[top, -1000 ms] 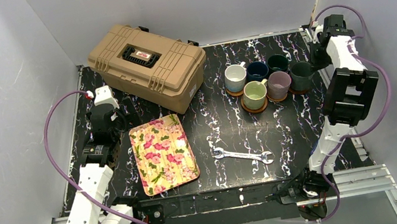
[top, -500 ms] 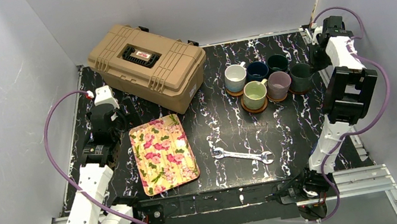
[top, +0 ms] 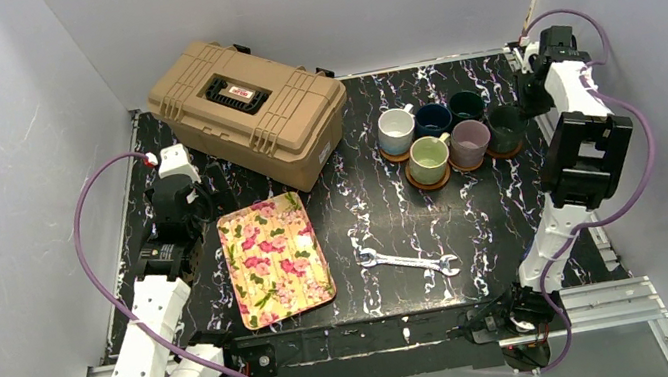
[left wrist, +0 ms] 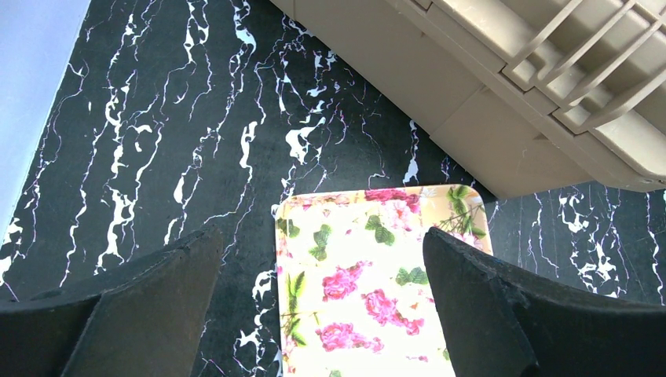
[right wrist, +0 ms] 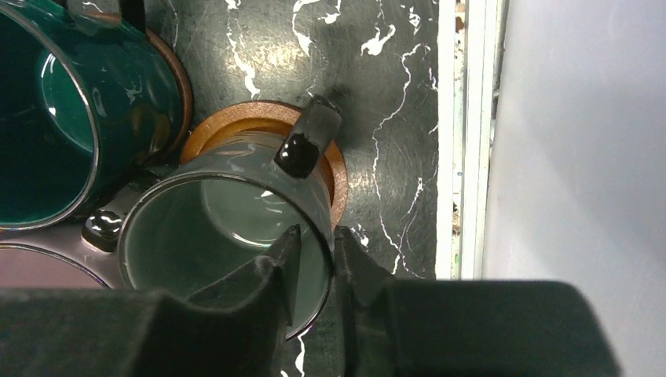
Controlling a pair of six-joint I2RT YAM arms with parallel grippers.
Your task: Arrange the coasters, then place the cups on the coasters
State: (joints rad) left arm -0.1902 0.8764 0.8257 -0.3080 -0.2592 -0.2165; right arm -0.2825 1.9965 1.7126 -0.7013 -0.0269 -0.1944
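Left end effector (left wrist: 322, 236) holds nothing, its two fingers (left wrist: 149, 306) spread wide. Only the left wrist view shows this, with the far end of the floral tray (left wrist: 369, 275) and bare worktop (left wrist: 157, 118) between them and a side of the tan toolbox (left wrist: 510, 94) beyond. From above, that arm runs up from the near left corner along the left edge, elbow folded, wrist turned down beside the tray's far left corner. Close to the near edge, right of centre, a wrench (top: 407, 262) lies flat, with the tray well apart to its left.

Farther back, toward the far right corner, six mugs crowd together, each on a coaster (top: 432, 183). In front are the pale yellow-green cup (top: 429, 158), mauve cup (top: 470, 142) and dark green cup (top: 506, 129); behind them are the white cup (top: 396, 130), navy cup (top: 432, 118) and teal cup (top: 467, 106).

The right arm climbs from the near right corner along the right edge, folds high, then bends down and leftward onto the dark green cup. The overhead view hides its fingers. The right wrist view shows the right end effector (right wrist: 318, 237) astride that cup's wall beside the handle, one finger inside and one outside. The jaws are narrowly apart, with a thin dark gap by the wall, so it does not look pinched. The cup sits on its orange-brown disc. The toolbox lies closed toward the far left corner.
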